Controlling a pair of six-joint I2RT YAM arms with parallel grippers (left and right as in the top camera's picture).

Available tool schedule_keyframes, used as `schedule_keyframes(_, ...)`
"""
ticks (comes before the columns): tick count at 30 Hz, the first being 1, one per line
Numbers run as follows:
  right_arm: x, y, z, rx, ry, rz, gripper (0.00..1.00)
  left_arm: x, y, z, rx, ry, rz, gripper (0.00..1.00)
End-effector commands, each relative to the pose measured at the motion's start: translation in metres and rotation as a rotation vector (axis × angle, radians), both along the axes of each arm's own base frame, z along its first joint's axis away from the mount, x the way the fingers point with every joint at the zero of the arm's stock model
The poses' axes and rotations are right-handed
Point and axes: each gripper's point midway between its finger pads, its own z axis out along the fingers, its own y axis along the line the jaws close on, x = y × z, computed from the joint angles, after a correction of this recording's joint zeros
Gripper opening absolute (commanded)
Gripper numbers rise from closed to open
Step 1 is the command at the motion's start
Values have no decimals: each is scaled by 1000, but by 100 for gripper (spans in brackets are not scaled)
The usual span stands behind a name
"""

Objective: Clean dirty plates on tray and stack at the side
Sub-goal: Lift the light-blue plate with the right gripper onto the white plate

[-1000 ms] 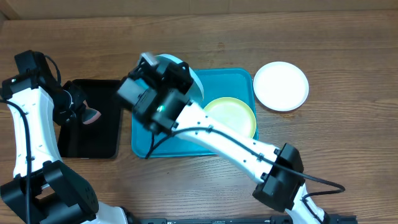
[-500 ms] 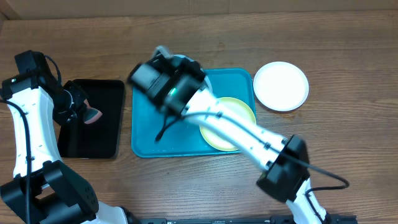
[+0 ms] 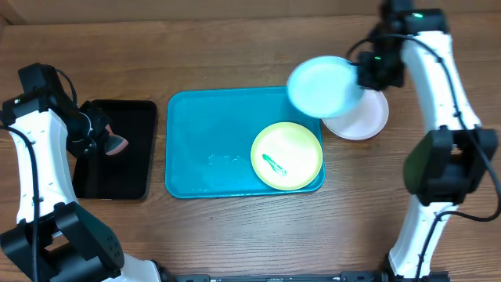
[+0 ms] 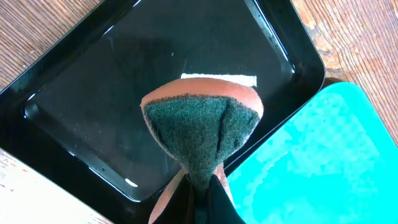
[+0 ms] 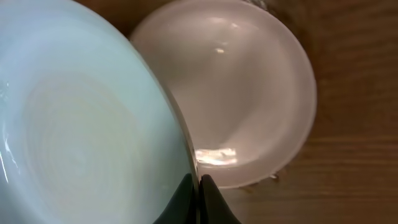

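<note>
The right fingers are closed tight on the rim of the pale blue plate, pinching its right edge. The plate is held up off the worktop. From overhead it hangs over the far right corner of the turquoise tray and over the left part of the white plate. The right wrist view shows the blue plate's clean inner face, with the white plate lying beneath it and to its right. The white plate sits flat on the worktop just to the right of the tray, outside its rim.

The yellow-green plate lies flat inside the tray at its near right corner, with a small green smear near its middle. The rest of the tray floor is bare apart from a faint wet patch.

The left fingers are closed on a sponge, squeezing its near end so that the dark green scouring face fans out away from them, with an orange layer around it. The sponge is above the black tray, near that tray's right side. The black tray sits on the worktop just left of the turquoise tray
</note>
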Motion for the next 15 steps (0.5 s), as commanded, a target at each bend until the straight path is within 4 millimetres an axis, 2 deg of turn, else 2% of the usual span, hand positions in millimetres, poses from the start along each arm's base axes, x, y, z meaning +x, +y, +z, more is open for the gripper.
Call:
schedule_keyframes(1, -11, -14, -7, 82, 11, 15, 4, 2, -3, -3, -6, -3, -24, 4)
schedule_keyframes(4, -18, -48, -25, 76, 35, -58, 4, 2, -2, -2, -5, -4, -25, 4)
schedule_keyframes(8, -24, -79, -40, 80, 41, -146, 4, 2, -2, -2, -5, -4, -25, 4)
schedule_keyframes(11, -27, -88, -44, 82, 45, -170, 5, 2, -2, -2, -5, -4, -25, 4)
schedule_keyframes(15, -26, -85, -44, 90, 43, -160, 23, 2, -2, -2, -4, -5, -25, 4)
